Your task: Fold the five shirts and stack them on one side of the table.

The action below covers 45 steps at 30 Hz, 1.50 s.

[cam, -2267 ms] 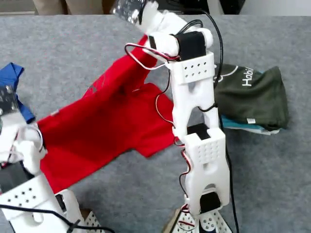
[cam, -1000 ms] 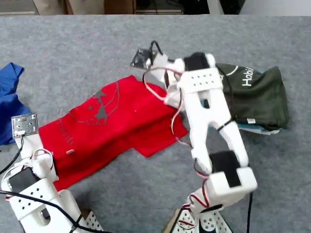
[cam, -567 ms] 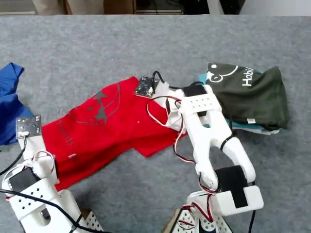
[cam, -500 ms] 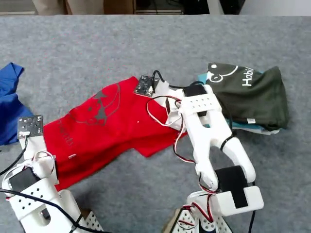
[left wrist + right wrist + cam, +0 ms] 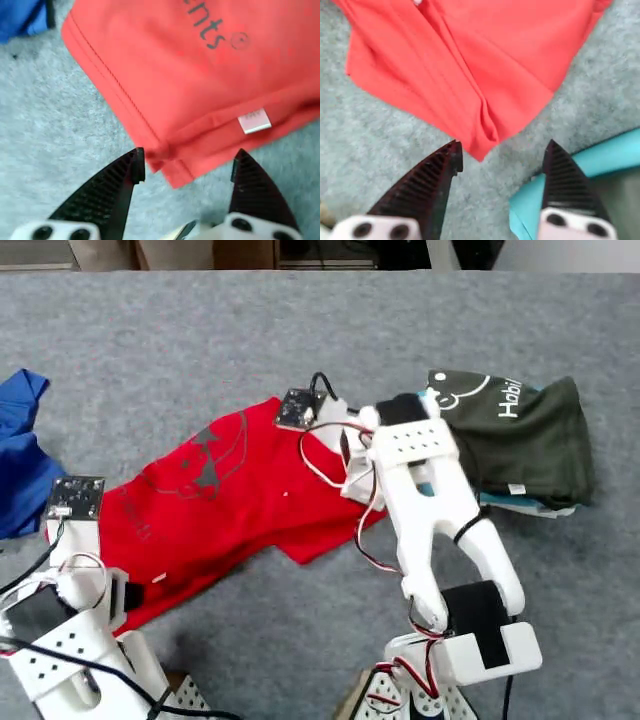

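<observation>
**Item 1. Red cotton-knit shirt** [image 5: 220, 500] with a dark grey chest print. It lies flat and slantwise at mid-table, folded lengthwise, with one sleeve poking out toward the near edge. In the left wrist view [image 5: 200, 75] the fabric is smooth, with a stitched double hem, doubled layers at the corner and a small white sewn label [image 5: 254, 121]. In the right wrist view [image 5: 470, 60] it shows soft lengthwise creases running down to a pointed fold.

**Item 2. Folded stack at the table's right side.** A dark green shirt with white print [image 5: 530, 440] lies on top. A teal shirt [image 5: 500, 500] lies under it, and its rounded edge [image 5: 600, 155] is near one jaw of the right gripper.

**Item 3. Crumpled blue shirt** [image 5: 20, 450] at the left edge, just beside the red hem [image 5: 20, 15].

**Item 4. Table cover** [image 5: 150, 340]: grey, felt-like, short nap.

**Item 5. Left gripper** [image 5: 189, 162]: black ribbed jaws, spread apart and holding nothing. They straddle the red shirt's hem corner.

**Item 6. Right gripper** [image 5: 503, 150]: the same ribbed jaws, spread apart and empty. They hang over the pointed fold between the red shirt and the teal shirt.

**Changes noted.**
- 2.3 s ago the white right arm [image 5: 430, 500] stood tall and reached toward the far edge with the upper part of the red shirt lifted. It is now low, and the shirt is laid down with the print facing up.
- Over the last half second the left arm [image 5: 60, 620] has edged a little to the right along the hem.
</observation>
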### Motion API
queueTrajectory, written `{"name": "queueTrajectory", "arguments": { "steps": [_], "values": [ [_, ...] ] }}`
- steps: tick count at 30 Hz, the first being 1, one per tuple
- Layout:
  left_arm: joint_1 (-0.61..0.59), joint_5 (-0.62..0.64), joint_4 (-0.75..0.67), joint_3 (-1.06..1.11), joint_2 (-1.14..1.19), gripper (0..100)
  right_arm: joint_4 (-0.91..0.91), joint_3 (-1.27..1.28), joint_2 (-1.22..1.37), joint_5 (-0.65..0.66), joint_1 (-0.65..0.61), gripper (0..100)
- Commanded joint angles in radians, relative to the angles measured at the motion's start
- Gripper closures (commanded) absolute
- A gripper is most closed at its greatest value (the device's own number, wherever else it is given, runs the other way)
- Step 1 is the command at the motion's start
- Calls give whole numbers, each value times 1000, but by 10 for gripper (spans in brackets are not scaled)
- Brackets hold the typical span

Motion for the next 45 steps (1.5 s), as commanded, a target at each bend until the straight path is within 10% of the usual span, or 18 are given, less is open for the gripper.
{"name": "queueTrajectory", "arguments": {
  "steps": [1, 8, 23, 45],
  "values": [
    [-12, -95, 107, -176, -7, 712, 117, -154, -65, -11, -19, 807],
    [3, -29, 129, -367, 4, 986, 193, -302, -54, -32, -48, 978],
    [18, 354, -420, -213, 493, 918, -110, -443, 403, -377, -262, 993],
    [87, 457, -802, 44, 731, 918, 411, -951, 808, -512, -269, 994]
  ]
}}
